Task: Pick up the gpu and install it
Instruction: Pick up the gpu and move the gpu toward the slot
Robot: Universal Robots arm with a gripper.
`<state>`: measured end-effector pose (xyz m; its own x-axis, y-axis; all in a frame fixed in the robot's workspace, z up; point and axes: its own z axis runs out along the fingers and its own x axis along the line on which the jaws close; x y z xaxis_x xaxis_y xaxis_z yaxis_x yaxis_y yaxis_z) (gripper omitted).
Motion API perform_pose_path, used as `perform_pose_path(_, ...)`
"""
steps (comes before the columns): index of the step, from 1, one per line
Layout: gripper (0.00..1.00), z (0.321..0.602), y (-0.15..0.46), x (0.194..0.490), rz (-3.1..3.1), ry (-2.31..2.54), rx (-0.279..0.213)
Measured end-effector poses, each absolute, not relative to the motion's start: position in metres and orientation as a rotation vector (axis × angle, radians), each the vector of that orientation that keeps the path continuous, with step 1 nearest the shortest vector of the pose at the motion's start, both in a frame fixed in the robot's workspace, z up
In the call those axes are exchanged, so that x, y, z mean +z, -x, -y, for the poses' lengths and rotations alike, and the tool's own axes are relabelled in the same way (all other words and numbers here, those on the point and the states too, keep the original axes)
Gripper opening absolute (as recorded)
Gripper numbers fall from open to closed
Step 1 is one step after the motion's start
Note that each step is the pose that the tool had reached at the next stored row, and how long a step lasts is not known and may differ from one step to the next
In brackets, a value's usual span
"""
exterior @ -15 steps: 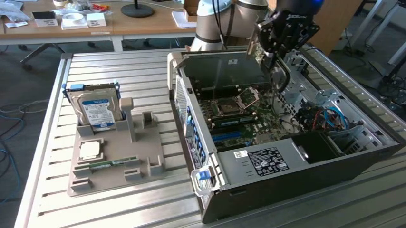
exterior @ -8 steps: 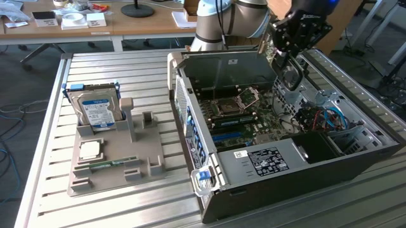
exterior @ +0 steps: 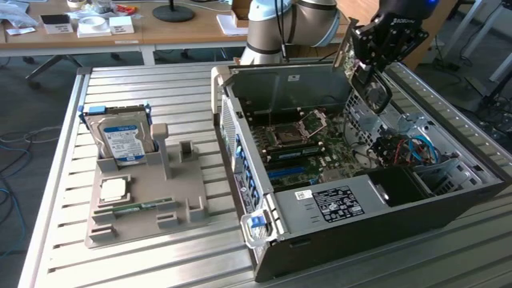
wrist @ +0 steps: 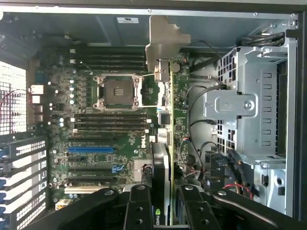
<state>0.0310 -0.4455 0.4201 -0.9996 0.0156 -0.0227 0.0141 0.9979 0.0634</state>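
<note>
My gripper (exterior: 382,45) hangs over the far end of the open computer case (exterior: 400,207), shut on the gpu (exterior: 370,90). The card hangs on edge below the fingers, a round fan on its dark face. In the wrist view the gpu (wrist: 165,143) is edge-on between the two black fingers (wrist: 139,211) of my gripper (wrist: 164,213). Its pale metal end bracket (wrist: 163,43) points away from the camera. The card is in the air above the green motherboard (wrist: 110,129), beside the processor socket (wrist: 117,92). A blue expansion slot (wrist: 91,149) lies off to one side of it.
A metal drive cage (wrist: 254,105) and loose cables (wrist: 201,124) sit close beside the card inside the case. On the slatted table, at the exterior view's left, a grey holder (exterior: 148,210) carries a hard drive (exterior: 120,135), a processor chip (exterior: 114,190) and a RAM stick (exterior: 144,207).
</note>
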Motion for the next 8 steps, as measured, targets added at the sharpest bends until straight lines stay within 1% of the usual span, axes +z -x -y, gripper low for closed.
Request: perform_pose_path(8, 0.27, 0.4455, -0.0405, 0.42, -3.117, -0.023, 0.099)
